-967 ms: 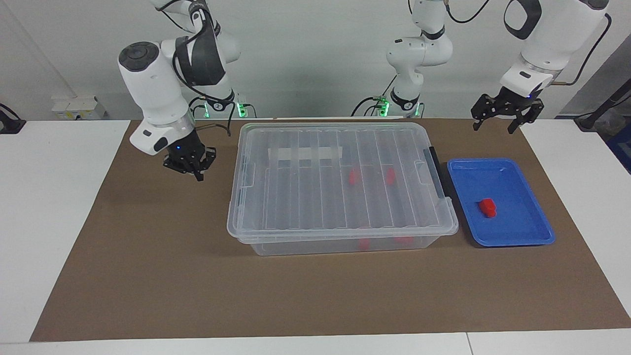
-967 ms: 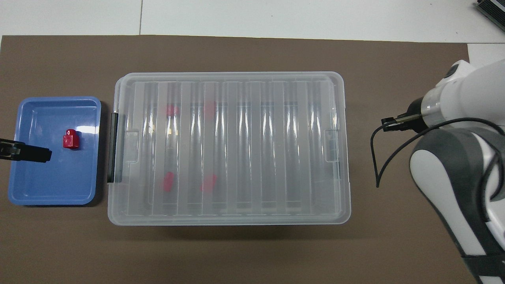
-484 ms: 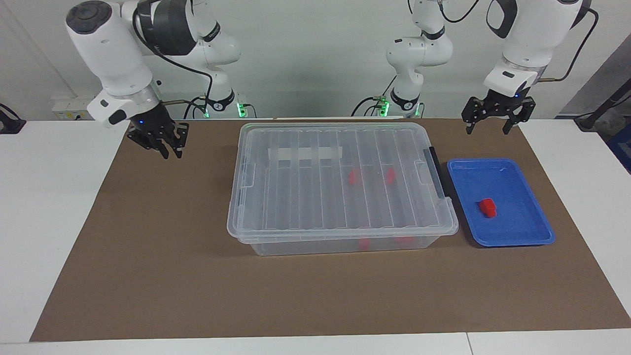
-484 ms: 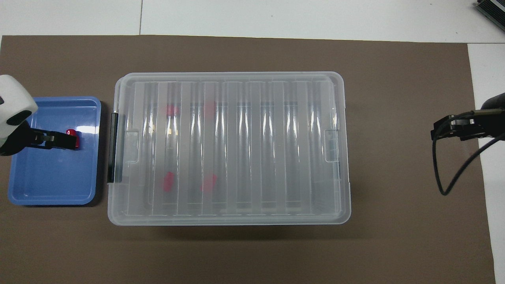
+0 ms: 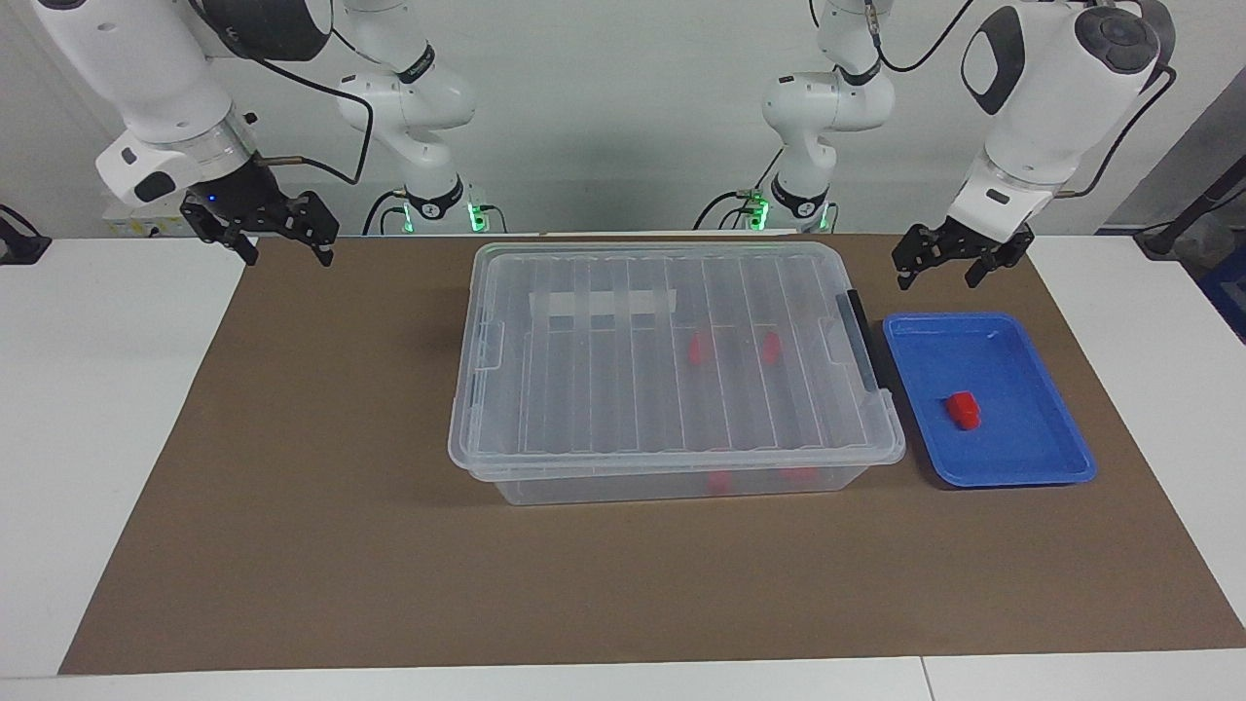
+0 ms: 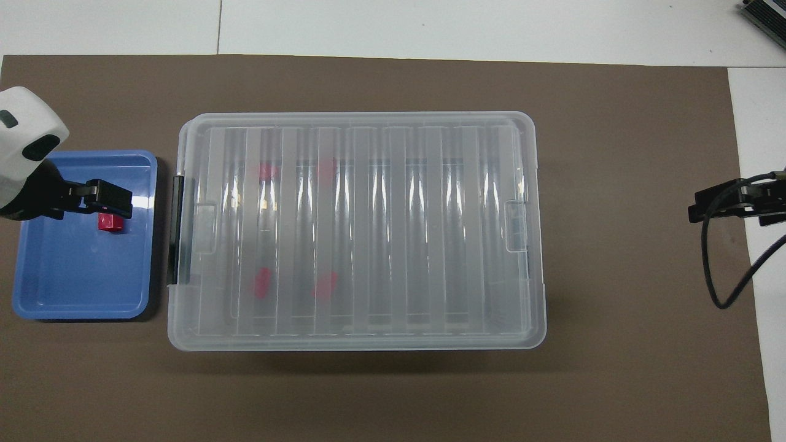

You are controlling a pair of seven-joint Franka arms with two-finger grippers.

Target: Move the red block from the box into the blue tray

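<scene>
One red block (image 5: 964, 410) (image 6: 110, 223) lies in the blue tray (image 5: 1032, 472) (image 6: 80, 301), which sits by the box's black-handled end. The box (image 5: 672, 360) (image 6: 356, 230) is a clear bin with its ribbed lid on. Four more red blocks (image 5: 697, 349) (image 6: 263, 282) show through the lid. My left gripper (image 5: 936, 276) (image 6: 116, 202) hangs open and empty over the tray. My right gripper (image 5: 285, 251) (image 6: 706, 212) hangs open and empty over the mat's edge at the right arm's end.
A brown mat (image 5: 341, 545) covers the table's middle, with white table (image 5: 88, 409) at both ends. A pale reflection shows on the lid. A black cable (image 6: 715, 270) loops down from the right arm.
My right arm has lifted and swung away from the box to the mat's edge, and its gripper has opened. The left gripper has drifted a little toward the box.
</scene>
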